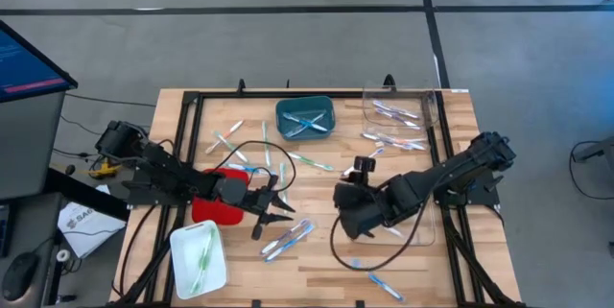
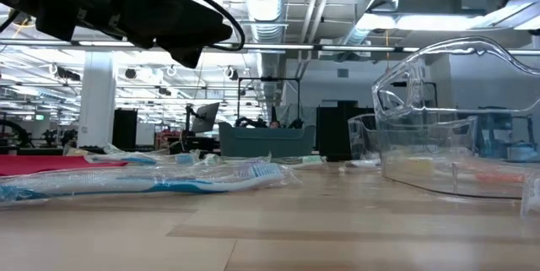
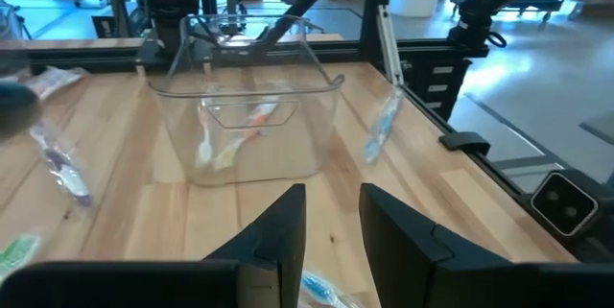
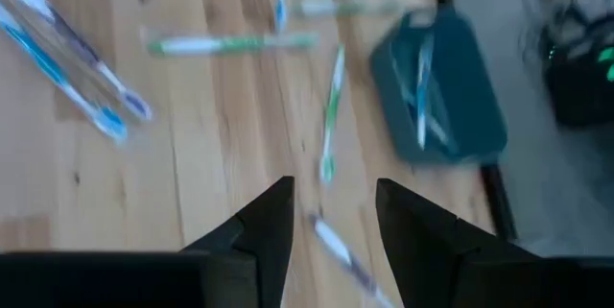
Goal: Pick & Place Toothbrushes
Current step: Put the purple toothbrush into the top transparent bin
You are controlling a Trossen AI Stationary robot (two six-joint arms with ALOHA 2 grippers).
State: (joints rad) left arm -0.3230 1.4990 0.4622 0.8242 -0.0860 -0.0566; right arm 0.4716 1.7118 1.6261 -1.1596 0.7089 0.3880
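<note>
The fingers (image 4: pixel 331 226) of my right arm stood narrowly apart and empty above the wooden desk (image 1: pixel 317 250), aimed at loose green toothbrushes (image 4: pixel 331 116) beside the teal tray (image 4: pixel 446 87), while the left fingers (image 3: pixel 331 231), likewise parted, held nothing near the red tray (image 1: pixel 206 207).

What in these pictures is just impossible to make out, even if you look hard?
- High view: how many toothbrushes lie in the teal bin; they overlap and are too small.
- High view: the red tray is partly covered by the left arm, so its contents are hidden.
- Low view: the clear container is cut off by the picture's right edge.
- Right wrist view: the toothbrush between the right gripper fingers is blurred.
</note>
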